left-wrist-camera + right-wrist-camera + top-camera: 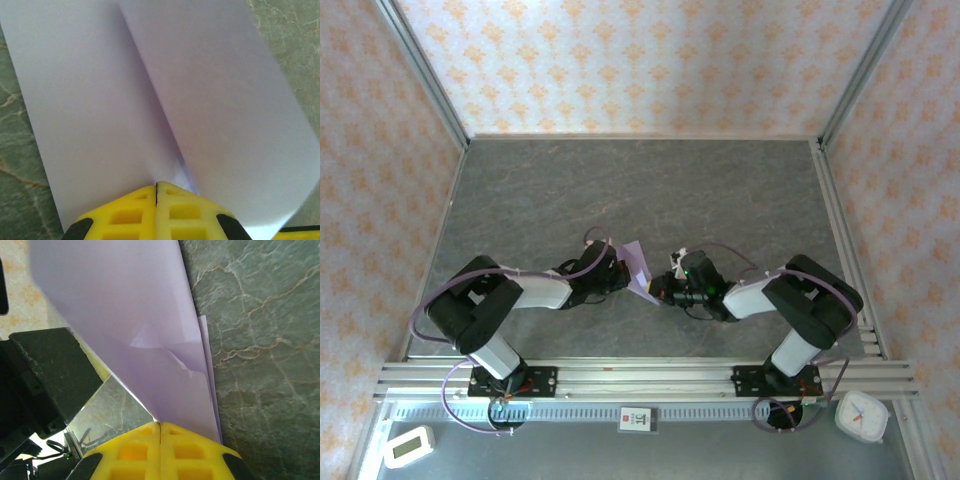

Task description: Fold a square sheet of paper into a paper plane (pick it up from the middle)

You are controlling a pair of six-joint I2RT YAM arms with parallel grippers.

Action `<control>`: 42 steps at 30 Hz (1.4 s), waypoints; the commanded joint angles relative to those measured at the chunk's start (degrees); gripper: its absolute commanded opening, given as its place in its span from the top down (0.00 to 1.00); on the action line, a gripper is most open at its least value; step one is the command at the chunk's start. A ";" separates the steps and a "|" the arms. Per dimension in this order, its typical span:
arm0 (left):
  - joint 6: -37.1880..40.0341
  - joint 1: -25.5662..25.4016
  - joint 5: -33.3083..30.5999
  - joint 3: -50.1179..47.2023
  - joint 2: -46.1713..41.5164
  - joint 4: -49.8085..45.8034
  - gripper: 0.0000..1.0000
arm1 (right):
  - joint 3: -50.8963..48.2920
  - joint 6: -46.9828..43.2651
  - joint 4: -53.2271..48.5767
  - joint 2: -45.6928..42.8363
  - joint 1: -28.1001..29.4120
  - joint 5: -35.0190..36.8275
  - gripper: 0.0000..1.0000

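Observation:
The square sheet of paper (638, 266), pale lilac, lies folded between both grippers on the grey table (640, 190). In the left wrist view the sheet (95, 100) shows a long diagonal crease running down to my left gripper (156, 184), whose yellow fingers (125, 215) are shut on its edge. In the right wrist view the sheet (150, 315) lies in two layers with a small crumple, and my right gripper (160, 424) is shut on its lower corner. From above, the left gripper (618, 272) and right gripper (660, 290) nearly touch. The paper plane is not yet finished.
The left arm's black wrist body (45, 370) sits close beside the right gripper. An aluminium rail (640, 378) carries both bases at the near edge. A white timer (408, 446) and a white clock (861, 416) lie in front of it. Patterned walls enclose the table.

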 commanded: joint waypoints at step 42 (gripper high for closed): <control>1.93 -5.02 7.28 8.26 3.04 5.91 1.00 | -8.00 8.89 16.28 11.88 -3.61 -0.78 1.00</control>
